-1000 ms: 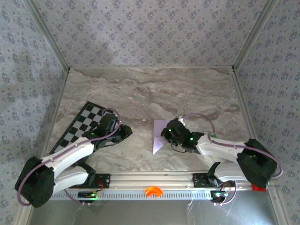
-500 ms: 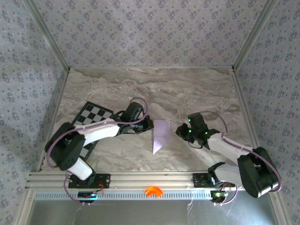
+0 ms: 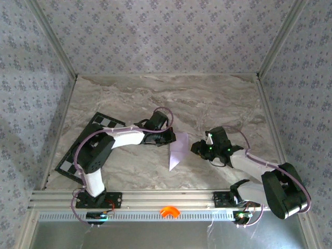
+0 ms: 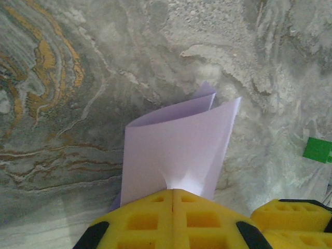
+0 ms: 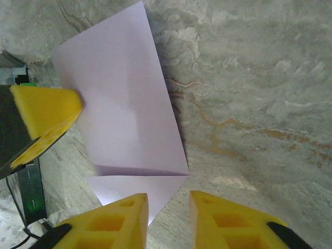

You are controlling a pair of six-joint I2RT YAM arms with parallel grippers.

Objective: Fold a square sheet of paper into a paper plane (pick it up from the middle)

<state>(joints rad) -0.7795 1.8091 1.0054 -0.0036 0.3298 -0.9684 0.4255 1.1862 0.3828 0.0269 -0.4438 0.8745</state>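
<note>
The square sheet of paper (image 3: 179,149) lies mid-table as a narrower creased lilac shape with its point towards the arms. My left gripper (image 3: 171,138) is shut on its upper left edge; the left wrist view shows the yellow fingers (image 4: 150,218) pressed together on the paper (image 4: 176,145), which bows upward. My right gripper (image 3: 196,148) stands just right of the sheet, apart from it. In the right wrist view its jaws (image 5: 168,207) are open, with the folded corner of the paper (image 5: 116,104) beside the left finger. No finished paper plane is in view.
A black-and-white checkered board (image 3: 102,122) lies at the left under the left arm. Patterned walls enclose the table on three sides.
My left arm swung right from the checkered board to the paper and shut on its edge. My right gripper let go of the paper, backed off to the right and opened.
</note>
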